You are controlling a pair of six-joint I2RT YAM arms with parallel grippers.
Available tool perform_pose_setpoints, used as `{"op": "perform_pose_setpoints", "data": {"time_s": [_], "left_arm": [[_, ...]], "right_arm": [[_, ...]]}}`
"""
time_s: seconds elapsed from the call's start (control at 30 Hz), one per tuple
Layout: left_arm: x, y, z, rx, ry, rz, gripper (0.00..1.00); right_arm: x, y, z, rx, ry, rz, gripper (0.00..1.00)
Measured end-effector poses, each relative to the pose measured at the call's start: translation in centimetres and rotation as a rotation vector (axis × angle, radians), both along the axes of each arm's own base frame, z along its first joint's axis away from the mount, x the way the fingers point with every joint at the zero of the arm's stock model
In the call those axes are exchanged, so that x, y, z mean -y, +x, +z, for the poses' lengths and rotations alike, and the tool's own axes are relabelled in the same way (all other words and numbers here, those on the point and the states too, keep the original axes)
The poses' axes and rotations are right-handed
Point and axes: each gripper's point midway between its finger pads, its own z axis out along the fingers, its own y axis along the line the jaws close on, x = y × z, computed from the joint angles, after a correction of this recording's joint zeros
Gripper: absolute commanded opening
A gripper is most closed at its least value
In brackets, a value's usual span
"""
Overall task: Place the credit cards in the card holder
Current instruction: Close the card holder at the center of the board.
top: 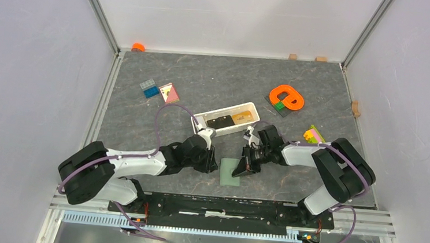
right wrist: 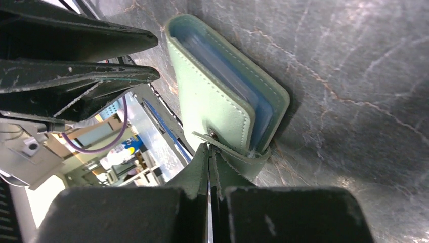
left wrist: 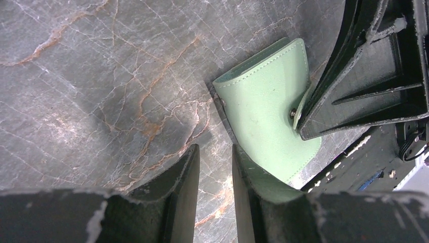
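The sage-green card holder [top: 230, 173] lies folded on the grey stone table near the front edge, between my two grippers. In the right wrist view the card holder [right wrist: 207, 101] shows its pale blue inside at the open edge. My right gripper [right wrist: 209, 149] is shut, pinching the card holder's snap strap [right wrist: 230, 152]; it also shows in the top view [top: 239, 169]. My left gripper [left wrist: 215, 152] is open and empty, and its right finger is just short of the card holder [left wrist: 263, 111]. A black card [top: 219, 122] and a tan card [top: 242, 118] lie in the white tray [top: 204, 118].
Behind the grippers the long white tray stands at an angle. An orange ring-shaped object [top: 287, 97] on a dark block is at the back right. Coloured bricks [top: 314, 133] lie by the right arm, and blue bricks [top: 150, 87] with a pink piece [top: 169, 93] at the back left.
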Motion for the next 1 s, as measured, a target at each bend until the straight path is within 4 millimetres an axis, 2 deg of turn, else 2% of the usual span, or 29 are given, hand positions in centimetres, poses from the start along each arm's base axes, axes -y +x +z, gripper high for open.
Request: {"op": "perform_pose_setpoints", "data": {"time_s": [0.67,0.83,1.0], "left_arm": [[0.0,-0.3,3.1,0.086,-0.074,-0.089,0.38],[0.1,-0.2,4.1,0.12,-0.097,-0.099,0.38],[-0.1,-0.4,3.9,0.122,-0.093,-0.106,0.38]], "right_arm": [[0.0,1.0,0.7,-0.367,-0.261,-0.192,0.0],[-0.1,1.1,0.7,-0.392,-0.308,-0.206,0.0],[-0.2,0.9,0.5,-0.424,-0.35,-0.226,0.0]]}}
